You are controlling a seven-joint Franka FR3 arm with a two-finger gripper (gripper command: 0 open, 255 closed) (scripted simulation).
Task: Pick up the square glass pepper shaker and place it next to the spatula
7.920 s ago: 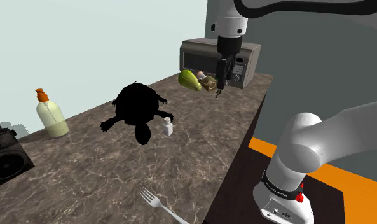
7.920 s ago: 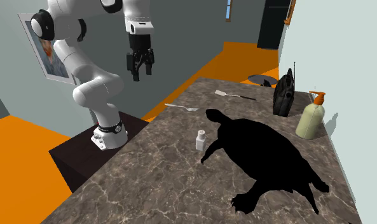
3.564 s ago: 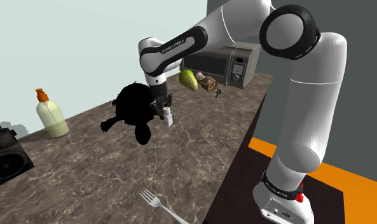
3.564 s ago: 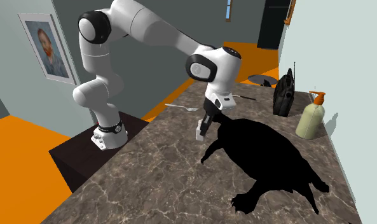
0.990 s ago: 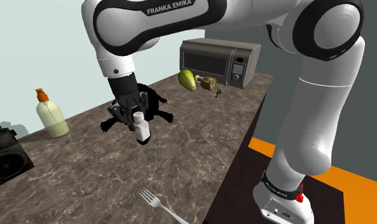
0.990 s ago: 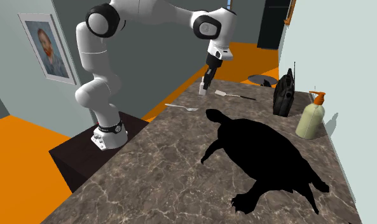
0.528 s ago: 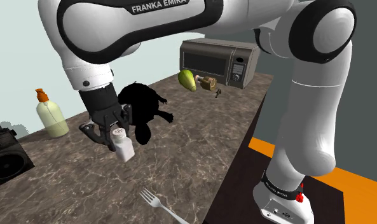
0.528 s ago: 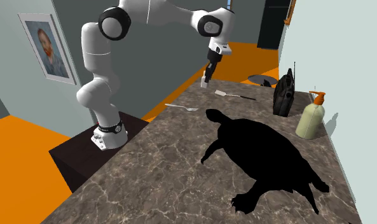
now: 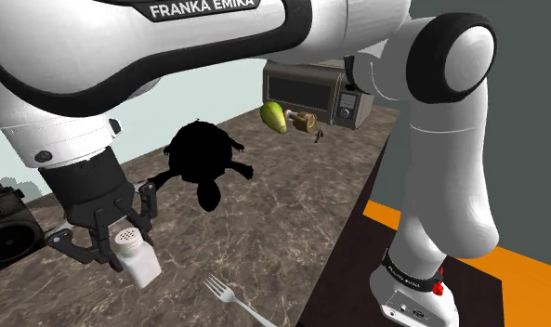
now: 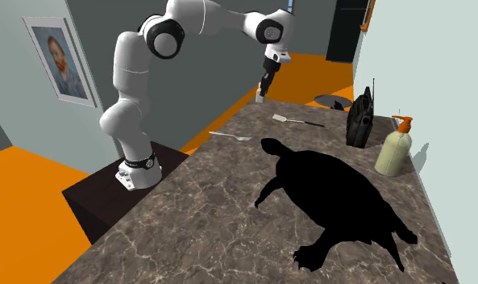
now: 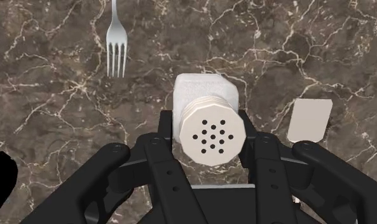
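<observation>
Tool (image 11: 206,127) clasped shaker (image 11: 205,90) over counter (image 11: 53,114) | spatula (image 11: 311,119) blade near | advice: lower upright, release beside blade, not touching.

My fingers (image 11: 163,137) hide the spatula's (image 11: 311,119) handle and the sides of the pepper shaker (image 11: 209,127). The fork's (image 11: 116,44) handle is cut off.

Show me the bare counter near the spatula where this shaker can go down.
Bare marble lies between the fork and the spatula, right beneath the shaker clasped in the claw. Another open stretch of counter runs beside the black turtle. Past the spatula it is crowded: radio and soap bottle.
</observation>
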